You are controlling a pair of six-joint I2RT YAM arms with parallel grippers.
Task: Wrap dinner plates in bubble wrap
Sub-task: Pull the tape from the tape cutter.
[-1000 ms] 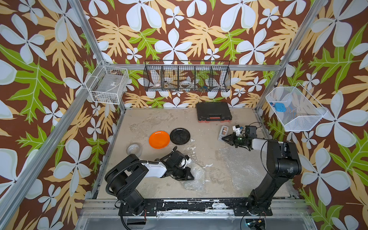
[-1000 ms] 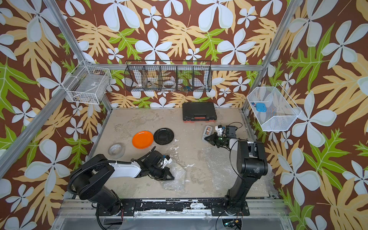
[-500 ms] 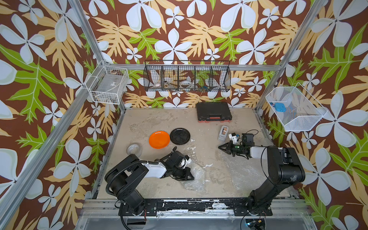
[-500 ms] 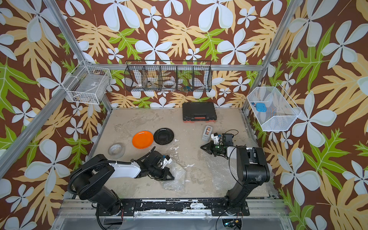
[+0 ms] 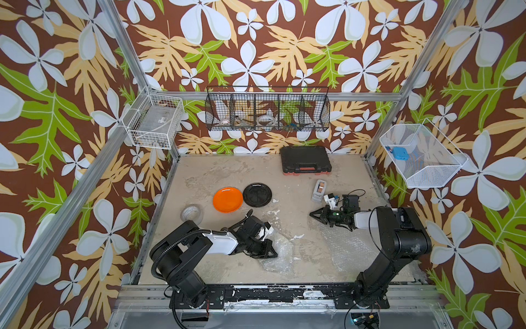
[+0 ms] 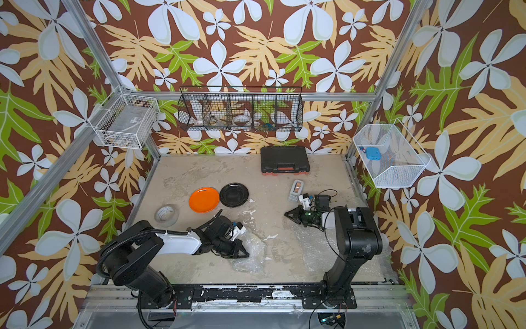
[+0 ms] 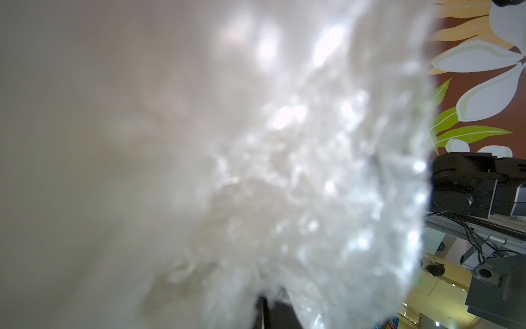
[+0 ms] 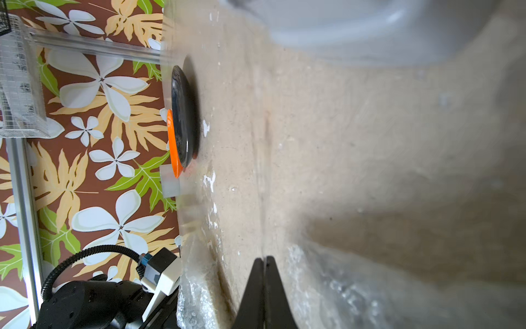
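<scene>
Place: robot lab cell | aluminium frame (image 5: 123,42) is enclosing floral-print walls (image 5: 256,42) | left arm (image 5: 219,246), right arm (image 5: 398,242) are standing on base rail (image 5: 284,294)

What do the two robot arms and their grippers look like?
The left arm and the right arm are mostly black, with rounded joints and a white forearm shell. The left gripper and the right gripper have black fingers tapering to a point. A ribbed black hose follows the left arm; thin black cables loop along the right one, near a small green light.
</scene>
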